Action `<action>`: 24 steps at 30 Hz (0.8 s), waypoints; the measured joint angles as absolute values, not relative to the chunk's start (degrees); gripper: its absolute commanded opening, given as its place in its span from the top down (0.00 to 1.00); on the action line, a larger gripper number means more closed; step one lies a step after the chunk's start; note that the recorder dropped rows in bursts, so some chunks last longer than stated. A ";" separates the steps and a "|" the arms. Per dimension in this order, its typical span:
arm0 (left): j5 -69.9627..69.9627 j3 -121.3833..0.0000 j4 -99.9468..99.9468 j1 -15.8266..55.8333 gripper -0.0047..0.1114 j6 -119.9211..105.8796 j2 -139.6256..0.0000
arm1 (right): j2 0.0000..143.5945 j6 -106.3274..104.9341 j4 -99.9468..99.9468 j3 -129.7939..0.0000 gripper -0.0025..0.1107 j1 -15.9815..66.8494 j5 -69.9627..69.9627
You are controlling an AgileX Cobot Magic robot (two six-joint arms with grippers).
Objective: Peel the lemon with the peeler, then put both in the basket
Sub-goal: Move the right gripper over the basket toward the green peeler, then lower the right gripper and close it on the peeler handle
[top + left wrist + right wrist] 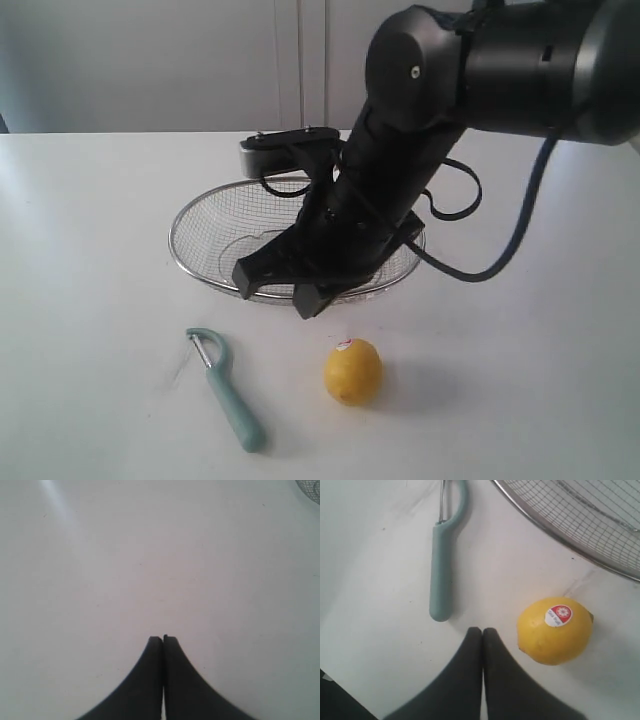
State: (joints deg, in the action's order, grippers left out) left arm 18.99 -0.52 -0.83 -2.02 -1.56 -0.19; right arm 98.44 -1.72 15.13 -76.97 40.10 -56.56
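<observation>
Closest to the lens is the dark right arm. It comes in from the upper right of the exterior view and bends steeply down, so that the right gripper (285,290) hangs high over the scene and covers the front of the basket (195,225). On the white table (90,300), on the near side of the basket, lie the peeler (228,392) and the lemon (352,371), near each other but not touching, and both outside the basket. I judge they are laid side by side so that each arm can take one, and that the peeling is not begun, since the lemon's skin looks whole. The peeler lies flat with its head toward the basket. How the jaws stand is hard to read from here. The left wrist view shows the left gripper (163,639) with its fingers pressed together and nothing between them, above bare table, with only a corner of the basket (311,489) at the edge; this arm seems to wait apart from the things. In the right wrist view the right gripper (482,630) is likewise closed and empty and looks down from above. Its tip points between the handle end of the peeler (442,575) and the lemon (555,631), whose sticker (559,615) faces up, and the basket (555,537) curves beyond them. To take either thing, the jaws must first open.
</observation>
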 measured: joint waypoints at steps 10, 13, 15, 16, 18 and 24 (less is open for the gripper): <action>18.99 -0.52 -0.83 -2.02 0.96 -1.56 -0.19 | 104.82 -1.56 11.33 -84.38 0.98 44.02 -61.32; 18.99 -0.52 -0.83 -2.02 0.96 -1.56 -0.19 | 106.31 -1.48 11.08 -85.94 0.98 45.43 -61.72; 18.99 -0.52 -0.83 -2.02 0.96 -1.56 -0.19 | 107.29 -1.48 10.83 -86.71 0.98 46.28 -61.87; 18.99 -0.52 -0.83 -2.02 0.96 -1.56 -0.19 | 107.79 -1.48 10.83 -87.25 0.98 46.58 -61.98; 18.99 -0.52 -0.83 -2.02 0.96 -1.56 -0.19 | 108.79 -1.48 10.59 -88.27 0.98 47.42 -62.29; 18.99 -0.52 -0.83 -2.02 0.96 -1.56 -0.19 | 111.51 -1.48 10.09 -90.69 0.98 49.76 -62.79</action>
